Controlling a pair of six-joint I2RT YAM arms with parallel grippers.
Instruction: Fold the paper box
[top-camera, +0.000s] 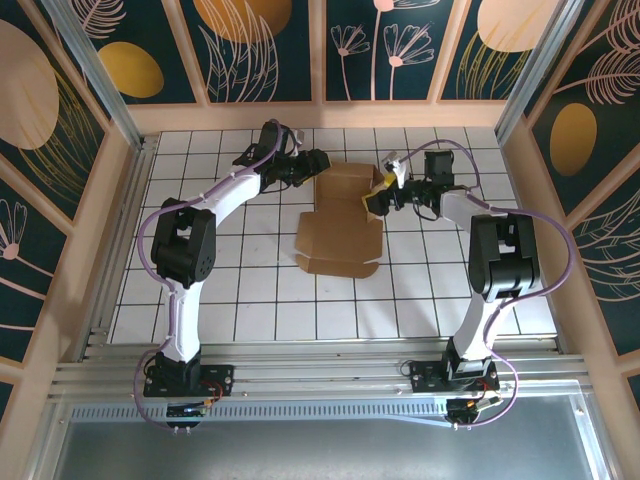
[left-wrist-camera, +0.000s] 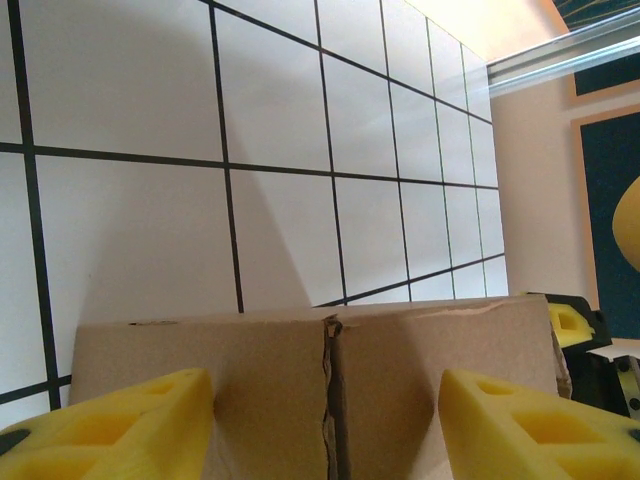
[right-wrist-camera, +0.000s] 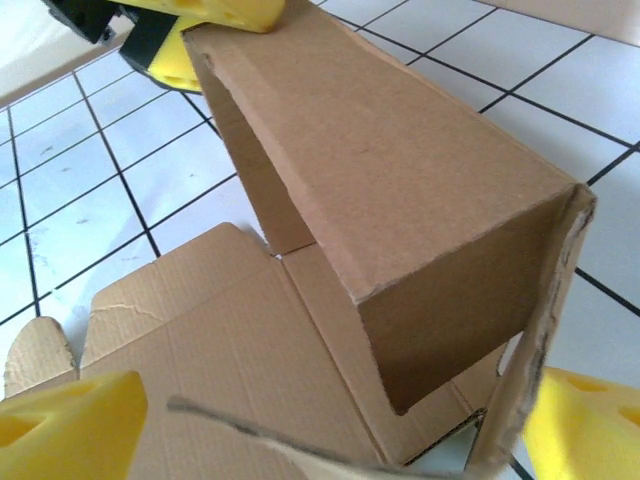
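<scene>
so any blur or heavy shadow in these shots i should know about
Left wrist view: the yellow fingers are soft, the paper box throws a wedge of shadow on the tiled table, and the rail is smeared bright. Right wrist view: the raised flap's inner face is dark. Top view: even light, sharp.

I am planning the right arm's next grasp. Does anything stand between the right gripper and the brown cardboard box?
Nothing visible does. The open right gripper sits at the right edge of the half-folded brown cardboard box, with one thin flap between its yellow foam fingers.
</scene>
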